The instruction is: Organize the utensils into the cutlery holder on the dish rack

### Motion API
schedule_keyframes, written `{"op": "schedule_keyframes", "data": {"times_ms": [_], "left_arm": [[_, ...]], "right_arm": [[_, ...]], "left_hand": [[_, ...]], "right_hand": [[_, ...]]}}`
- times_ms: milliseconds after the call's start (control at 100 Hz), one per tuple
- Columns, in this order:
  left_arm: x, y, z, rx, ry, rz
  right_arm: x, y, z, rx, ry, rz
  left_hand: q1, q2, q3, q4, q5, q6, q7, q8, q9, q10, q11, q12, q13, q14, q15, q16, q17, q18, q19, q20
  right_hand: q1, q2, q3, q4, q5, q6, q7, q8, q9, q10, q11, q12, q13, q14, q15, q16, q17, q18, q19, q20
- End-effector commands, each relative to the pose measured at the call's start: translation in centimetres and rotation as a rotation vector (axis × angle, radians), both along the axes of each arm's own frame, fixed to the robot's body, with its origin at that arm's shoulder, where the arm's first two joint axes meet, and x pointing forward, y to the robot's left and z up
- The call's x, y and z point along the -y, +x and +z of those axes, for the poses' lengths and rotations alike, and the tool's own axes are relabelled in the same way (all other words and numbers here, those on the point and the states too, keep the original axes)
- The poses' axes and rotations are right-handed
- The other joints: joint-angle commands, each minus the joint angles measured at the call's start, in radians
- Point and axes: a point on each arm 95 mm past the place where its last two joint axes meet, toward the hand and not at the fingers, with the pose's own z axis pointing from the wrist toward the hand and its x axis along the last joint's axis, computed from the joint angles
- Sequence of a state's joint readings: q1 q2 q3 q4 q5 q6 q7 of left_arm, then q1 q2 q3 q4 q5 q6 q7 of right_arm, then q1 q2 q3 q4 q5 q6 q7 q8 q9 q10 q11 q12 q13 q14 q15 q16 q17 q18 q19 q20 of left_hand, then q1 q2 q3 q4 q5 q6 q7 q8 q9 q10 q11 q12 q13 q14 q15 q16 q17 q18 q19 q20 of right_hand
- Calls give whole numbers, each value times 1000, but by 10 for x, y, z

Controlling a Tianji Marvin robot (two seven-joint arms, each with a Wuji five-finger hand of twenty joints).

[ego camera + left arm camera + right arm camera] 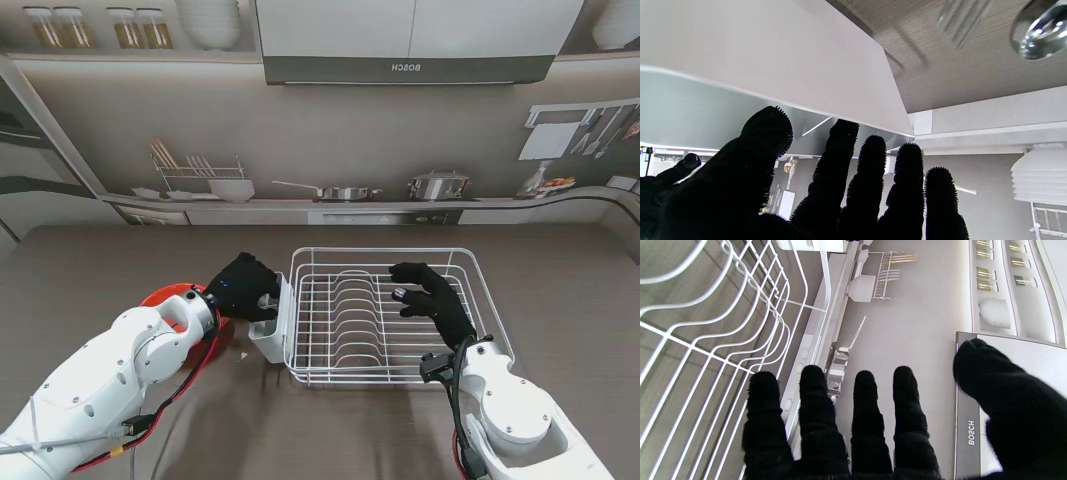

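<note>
The left hand (pixel 243 287) sits right up against the white cutlery holder (pixel 270 335), which hangs on the left end of the wire dish rack (pixel 385 372). The holder's open mouth faces up, and the hand is at its far-left rim, so any drop here is a short move to the right and down into it.

Is that hand carrying anything? From the stand's view it looks curled, but the black glove hides whatever might be inside. Its wrist view shows the fingers (pixel 870 166) spread and straight with nothing between them, so the hand reads as empty and loosely wide.

In that same wrist view a spoon bowl (pixel 1040 30) gleams on the counter (pixel 100 270), with blurred fork tines (pixel 955 20) beside it. Their handles are cut off at the frame edge, so their long axes cannot be read. Neither can be found in the stand's view; they probably lie under the left arm, near the red plate (pixel 175 300) that peeks out from behind the wrist.

The right hand (pixel 430 298) hovers over the rack's far-right area, fingers apart and holding nothing.

The left hand is clearly the nearer one to both utensils and holder.
</note>
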State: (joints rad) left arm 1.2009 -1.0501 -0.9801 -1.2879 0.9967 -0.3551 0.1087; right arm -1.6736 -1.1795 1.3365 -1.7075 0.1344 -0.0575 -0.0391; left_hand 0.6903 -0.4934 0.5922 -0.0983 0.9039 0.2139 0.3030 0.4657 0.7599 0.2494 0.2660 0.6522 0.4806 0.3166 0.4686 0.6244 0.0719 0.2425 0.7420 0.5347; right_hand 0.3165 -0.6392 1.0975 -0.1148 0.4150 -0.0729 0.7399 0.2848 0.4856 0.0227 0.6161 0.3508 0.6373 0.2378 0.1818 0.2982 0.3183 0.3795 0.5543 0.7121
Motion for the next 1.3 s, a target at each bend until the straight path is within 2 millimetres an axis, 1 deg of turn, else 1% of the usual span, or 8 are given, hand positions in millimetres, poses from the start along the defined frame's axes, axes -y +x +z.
{"op": "schedule_keyframes", "data": {"times_ms": [0, 160, 350, 590, 760, 980, 1120, 1290], "left_arm": [[0, 0, 1, -1, 6, 0], [-1, -1, 4, 12, 6, 5], [-3, -2, 10, 20, -5, 13], [-12, -10, 25, 57, -15, 34], [-33, -25, 37, 100, 5, 105], [-63, -41, 36, 99, 30, 211], [-80, -43, 30, 72, 78, 251], [-94, -39, 23, 47, 119, 283]], "right_arm": [[-4, -2, -2, -8, 5, 17], [-4, -2, -1, -9, 6, 17], [-4, -2, -1, -9, 6, 17], [-4, -2, -1, -10, 7, 17], [-4, -2, -1, -11, 7, 17], [-5, -3, -2, -14, 8, 25], [-5, -3, -2, -17, 9, 27], [-6, -3, -3, -20, 10, 28]], "left_hand": [[-44, 30, -11, 18, -21, 8, -20, -8, -26, 16, -22, -20, -26, -4, -34, -19, -28, 19, -32, -5], [-56, 40, -41, 18, -32, 1, -29, -13, -38, 24, -63, -75, -35, -8, -85, -52, -32, 23, -60, 2], [-74, 48, -67, 16, -45, 7, -39, -18, -49, 29, -81, -103, -41, 0, -105, -62, -34, 28, -73, 5], [-87, 68, -95, 14, -64, 3, -56, -29, -43, 28, -86, -124, -32, 3, -115, -68, -30, 29, -85, 9], [-61, 79, -94, 18, -51, 4, -52, -30, -20, 28, -74, -124, -13, 2, -105, -63, -15, 31, -82, 16], [-26, 80, -68, 21, -29, 26, -42, -30, 12, 25, -48, -106, 12, 5, -76, -48, -1, 32, -66, 28], [-12, 72, -45, 21, -26, 44, -43, -34, 21, 22, -39, -95, 16, 5, -62, -41, -1, 32, -54, 34], [-5, 70, -23, 19, -24, 55, -45, -40, 25, 21, -35, -87, 21, 7, -52, -36, -2, 31, -44, 35]], "right_hand": [[-34, 18, -1, 2, 15, 1, 5, -11, 16, 6, -10, -9, 30, -3, 0, 19, 8, 8, -10, 15], [-34, 19, -1, 2, 16, 1, 4, -11, 18, 7, -9, -8, 30, -4, 0, 19, 8, 9, -9, 15], [-33, 18, 0, 2, 17, 2, 4, -11, 20, 8, -9, -9, 30, -3, 0, 19, 8, 9, -9, 15], [-33, 20, 0, 2, 17, 2, 4, -11, 23, 9, -9, -8, 32, -4, 0, 19, 9, 10, -10, 15], [-32, 21, 0, 2, 18, 3, 4, -11, 27, 10, -9, -9, 34, 0, 0, 20, 9, 10, -10, 14], [-32, 22, 0, 2, 18, 3, 4, -11, 34, 11, -8, -8, 37, 1, 1, 20, 10, 12, -9, 14], [-32, 23, -1, 2, 18, 4, 3, -11, 40, 12, -8, -8, 41, 2, 3, 21, 12, 13, -9, 14], [-32, 23, 0, 2, 18, 4, 4, -11, 45, 15, -9, -8, 46, 5, 5, 22, 12, 13, -9, 13]]}}
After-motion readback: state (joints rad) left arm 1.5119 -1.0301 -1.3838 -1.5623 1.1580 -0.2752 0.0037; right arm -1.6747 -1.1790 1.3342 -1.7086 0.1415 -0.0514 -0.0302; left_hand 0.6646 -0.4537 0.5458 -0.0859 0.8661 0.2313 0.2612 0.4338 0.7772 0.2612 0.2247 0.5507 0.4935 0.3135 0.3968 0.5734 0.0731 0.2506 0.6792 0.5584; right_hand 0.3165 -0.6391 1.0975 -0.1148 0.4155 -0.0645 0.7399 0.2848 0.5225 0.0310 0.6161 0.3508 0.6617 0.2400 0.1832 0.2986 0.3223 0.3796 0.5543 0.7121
